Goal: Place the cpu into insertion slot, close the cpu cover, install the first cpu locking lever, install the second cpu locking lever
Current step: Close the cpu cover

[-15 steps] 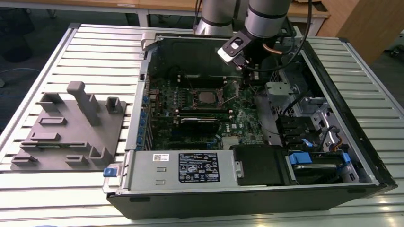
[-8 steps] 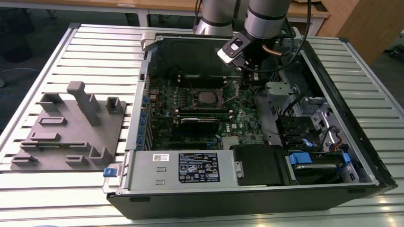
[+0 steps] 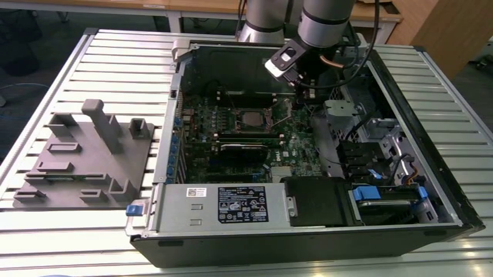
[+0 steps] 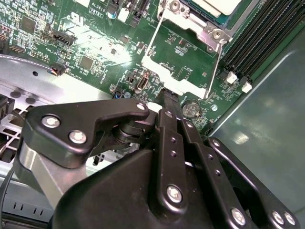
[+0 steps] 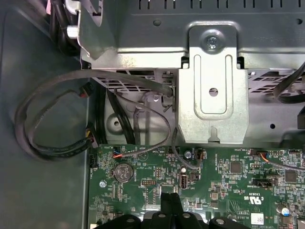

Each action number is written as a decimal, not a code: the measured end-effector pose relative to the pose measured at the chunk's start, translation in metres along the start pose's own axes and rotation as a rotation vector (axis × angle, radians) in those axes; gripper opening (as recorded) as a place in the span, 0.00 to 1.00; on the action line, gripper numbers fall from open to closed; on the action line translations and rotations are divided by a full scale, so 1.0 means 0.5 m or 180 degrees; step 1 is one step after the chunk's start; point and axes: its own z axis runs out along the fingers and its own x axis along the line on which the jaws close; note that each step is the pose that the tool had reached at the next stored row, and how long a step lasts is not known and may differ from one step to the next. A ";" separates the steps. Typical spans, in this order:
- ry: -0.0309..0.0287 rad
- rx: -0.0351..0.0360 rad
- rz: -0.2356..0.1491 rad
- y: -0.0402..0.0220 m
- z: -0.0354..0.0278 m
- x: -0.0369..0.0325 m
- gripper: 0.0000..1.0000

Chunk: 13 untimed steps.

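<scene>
1. The cpu (image 3: 248,119) sits in the insertion slot (image 3: 232,121), on the green board inside an open computer case (image 3: 431,144).
2. The cpu cover (image 4: 190,25) looks lowered around it.
3. A wire locking lever (image 4: 215,67) appears swung out, so latching seems unfinished.
4. The hand (image 4: 167,98) is just beside the lever's end. Its fingers are drawn together, with nothing visible between them.

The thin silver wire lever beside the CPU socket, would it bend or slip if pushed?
The thin silvery wire lever looks long and slender, so it would probably spring and flex under a push. Its smooth round metal could let a tip slide off. Being so thin, it is likely light.
</scene>
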 end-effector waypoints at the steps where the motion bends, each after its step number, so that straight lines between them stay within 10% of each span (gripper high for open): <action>1: 0.0000 0.0000 0.0000 -0.001 0.000 0.000 0.11; 13: 0.0000 -0.0007 0.0000 -0.029 0.001 0.000 0.11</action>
